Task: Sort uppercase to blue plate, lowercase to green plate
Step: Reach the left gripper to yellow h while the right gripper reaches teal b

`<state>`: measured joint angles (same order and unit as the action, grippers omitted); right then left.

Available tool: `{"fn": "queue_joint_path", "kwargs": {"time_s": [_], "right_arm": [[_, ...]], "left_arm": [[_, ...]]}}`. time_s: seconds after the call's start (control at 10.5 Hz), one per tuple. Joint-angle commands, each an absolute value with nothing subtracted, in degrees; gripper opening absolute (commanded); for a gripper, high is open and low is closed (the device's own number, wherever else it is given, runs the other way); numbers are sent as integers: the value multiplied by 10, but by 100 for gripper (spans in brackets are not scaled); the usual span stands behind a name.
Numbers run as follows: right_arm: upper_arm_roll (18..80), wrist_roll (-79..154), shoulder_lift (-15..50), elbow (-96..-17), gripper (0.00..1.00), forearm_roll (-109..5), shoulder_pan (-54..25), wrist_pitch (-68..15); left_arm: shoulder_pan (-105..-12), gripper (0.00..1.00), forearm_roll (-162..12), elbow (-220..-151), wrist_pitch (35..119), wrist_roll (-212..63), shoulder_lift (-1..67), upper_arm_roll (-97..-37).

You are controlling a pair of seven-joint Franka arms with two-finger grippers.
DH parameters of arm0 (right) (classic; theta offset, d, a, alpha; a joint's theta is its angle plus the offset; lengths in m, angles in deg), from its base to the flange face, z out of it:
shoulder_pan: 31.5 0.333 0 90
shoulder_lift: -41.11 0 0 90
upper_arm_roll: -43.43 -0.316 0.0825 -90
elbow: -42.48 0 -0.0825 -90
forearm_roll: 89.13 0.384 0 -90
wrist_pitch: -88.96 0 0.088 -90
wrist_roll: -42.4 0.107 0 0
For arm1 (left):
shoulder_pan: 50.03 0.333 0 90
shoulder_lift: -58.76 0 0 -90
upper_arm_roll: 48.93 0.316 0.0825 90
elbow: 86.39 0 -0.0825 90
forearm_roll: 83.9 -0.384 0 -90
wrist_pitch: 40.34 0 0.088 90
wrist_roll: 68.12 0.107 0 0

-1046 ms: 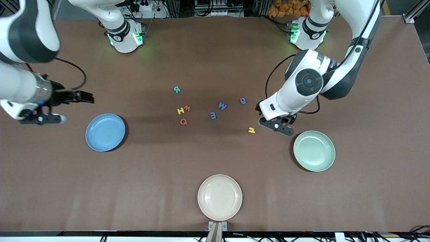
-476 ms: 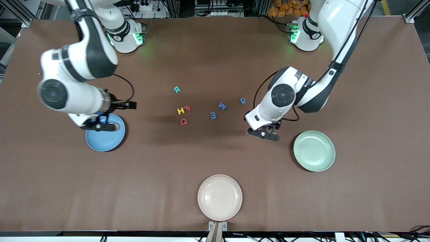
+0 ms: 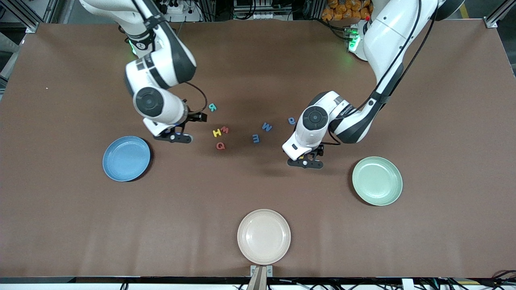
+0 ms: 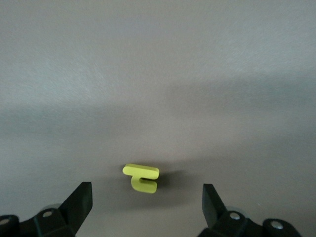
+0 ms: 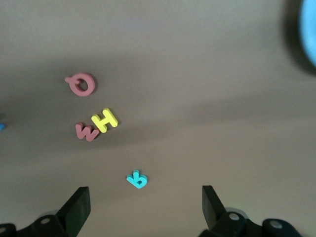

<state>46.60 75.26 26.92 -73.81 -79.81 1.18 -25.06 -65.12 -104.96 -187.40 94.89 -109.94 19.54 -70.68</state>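
Left tool (image 3: 305, 163) spread, low over the yellow r (image 4: 141, 177), which lies flat on the bench (image 3: 258, 193) near the green plate (image 3: 377, 181). Right tool (image 3: 174, 137) spread, empty, between blue plate (image 3: 126, 158) and H (image 3: 217, 132). Both plates empty.

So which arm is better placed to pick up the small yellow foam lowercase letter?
The left. The left gripper hangs open right over the yellow foam lowercase letter, which sits between its fingers, beside the pale green plate. The right gripper, also open, is over the table near the capitals.
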Motion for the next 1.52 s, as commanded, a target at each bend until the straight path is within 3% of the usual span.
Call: {"fn": "queue_joint_path", "kwargs": {"time_s": [0.0, 0.29, 0.57, 1.05, 1.43], "right_arm": [[471, 775, 283, -830, 100, -787, 34, -353], [469, 816, 248, -845, 100, -780, 64, -380], [469, 819, 211, -845, 100, -777, 93, -398], [469, 818, 181, -846, 100, -756, 104, -415], [469, 738, 196, -878, 100, -740, 109, -430]], "left_arm": [[-657, 96, -1082, -1869, 970, -1129, 177, -699], [-651, 93, -1094, -1870, 983, -1128, 171, -692], [-645, 83, -1095, -1872, 984, -1122, 165, -692], [-645, 80, -1094, -1876, 991, -1124, 164, -695], [-644, 81, -1089, -1889, 991, -1122, 172, -707]]}}
